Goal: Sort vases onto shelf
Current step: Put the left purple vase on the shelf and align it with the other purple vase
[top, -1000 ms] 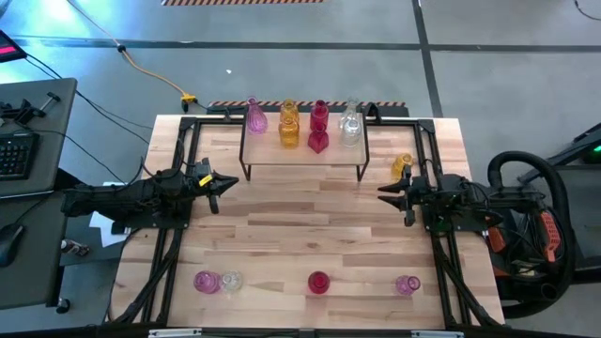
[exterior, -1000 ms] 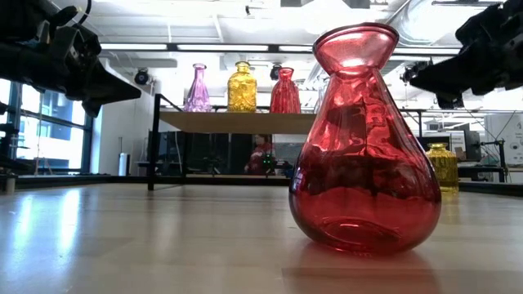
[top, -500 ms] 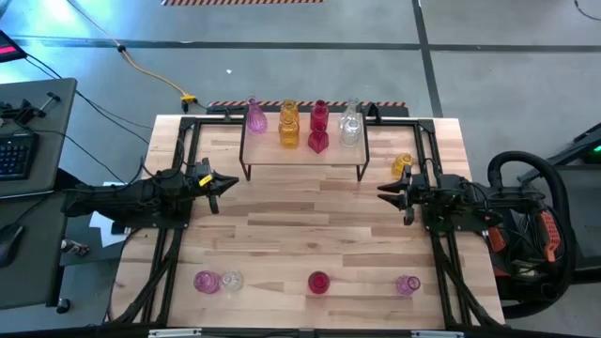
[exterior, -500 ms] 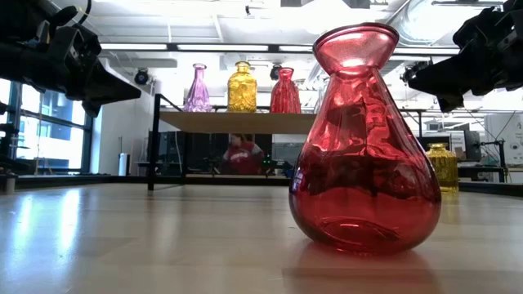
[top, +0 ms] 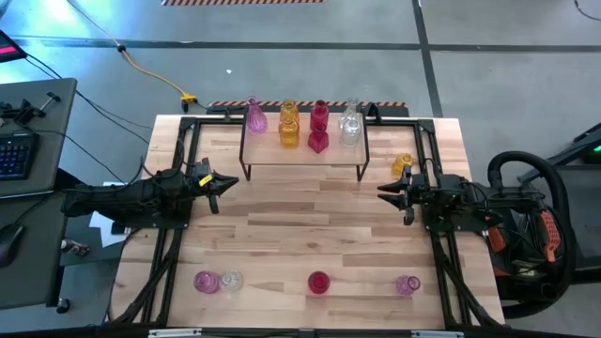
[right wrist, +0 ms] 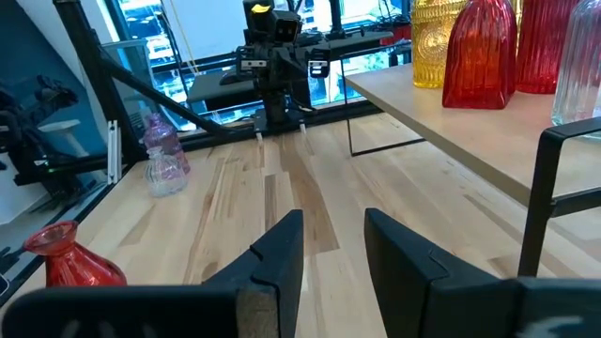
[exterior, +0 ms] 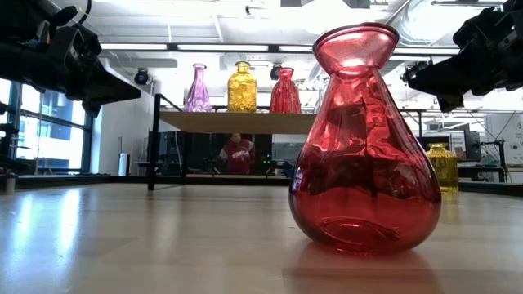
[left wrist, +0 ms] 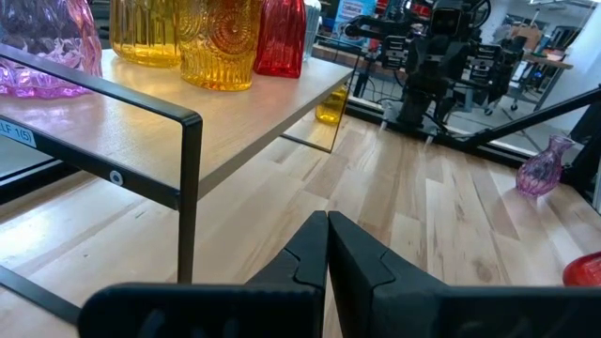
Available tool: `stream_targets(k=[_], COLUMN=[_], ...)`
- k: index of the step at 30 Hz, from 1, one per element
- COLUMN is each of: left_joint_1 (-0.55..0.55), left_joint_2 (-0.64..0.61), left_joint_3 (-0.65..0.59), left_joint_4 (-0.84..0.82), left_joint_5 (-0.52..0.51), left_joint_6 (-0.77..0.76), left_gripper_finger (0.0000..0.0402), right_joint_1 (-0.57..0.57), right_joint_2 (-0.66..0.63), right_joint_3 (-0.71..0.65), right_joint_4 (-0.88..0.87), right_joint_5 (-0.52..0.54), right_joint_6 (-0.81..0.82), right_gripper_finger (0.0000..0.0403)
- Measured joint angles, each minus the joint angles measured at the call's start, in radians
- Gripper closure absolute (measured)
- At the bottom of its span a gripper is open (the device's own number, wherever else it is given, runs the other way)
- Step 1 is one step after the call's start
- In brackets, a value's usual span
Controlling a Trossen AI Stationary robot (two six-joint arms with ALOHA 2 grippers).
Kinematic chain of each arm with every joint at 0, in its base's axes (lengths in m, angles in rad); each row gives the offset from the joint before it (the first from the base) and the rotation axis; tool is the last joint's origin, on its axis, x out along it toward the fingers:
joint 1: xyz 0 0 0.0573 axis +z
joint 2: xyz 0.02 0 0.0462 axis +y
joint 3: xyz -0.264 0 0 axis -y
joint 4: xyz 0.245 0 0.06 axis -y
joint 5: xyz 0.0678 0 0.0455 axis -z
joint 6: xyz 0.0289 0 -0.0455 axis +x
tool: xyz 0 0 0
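While six vases stand on the shelf (top: 302,158) at the far middle of the counter (top: 300,225), five more wait elsewhere. On the shelf are a pink vase (top: 255,116), two amber ones, one behind the other, two red ones (top: 318,129) and a clear one (top: 350,125). A loose amber vase (top: 401,166) sits on the counter just right of the shelf. Along the near edge stand a pink (top: 206,281) and a clear vase (top: 230,281) touching or nearly so, a red vase (top: 318,282) in the middle, and a pink one (top: 407,284) to the right.

Both arms hover empty at mid-counter. The left tool (top: 218,183) has its fingers pressed together; the right tool (top: 392,194) has its fingers a little apart, holding nothing.

Likely risks: the shelf is crowded, so a new vase could knock a neighbour over. Smooth, narrow-necked glass may slip from a light grip. Reaching for the touching pair could tip the other.
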Motion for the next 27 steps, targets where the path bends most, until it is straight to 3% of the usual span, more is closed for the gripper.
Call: stream_targets(k=[5,9,15,21,27], left_joint_1=[0.0,0.0,0.0,0.0,0.0], left_joint_2=[0.0,-0.017,-0.006,0.05,0.186], left_joint_3=[0.0,0.016,0.112,0.295,0.536], left_joint_4=[0.016,0.046,-0.02,-0.235,-0.528], left_joint_5=[0.0,0.013,0.106,0.14,0.146], left_joint_6=[-0.003,-0.207,-0.271,-0.296,-0.336], left_gripper_finger=[0.0398,0.0398,0.0398,0.0398,0.0398], right_joint_1=[0.0,0.0,0.0,0.0,0.0], right_joint_2=[0.0,0.0,0.0,0.0,0.0], right_joint_3=[0.0,0.0,0.0,0.0,0.0], right_joint_4=[0.0,0.0,0.0,0.0,-0.001], right_joint_5=[0.0,0.0,0.0,0.0,0.0], right_joint_6=[0.0,0.0,0.0,0.0,0.0], right_gripper_finger=[0.0304,0.0304,0.0304,0.0304,0.0304])
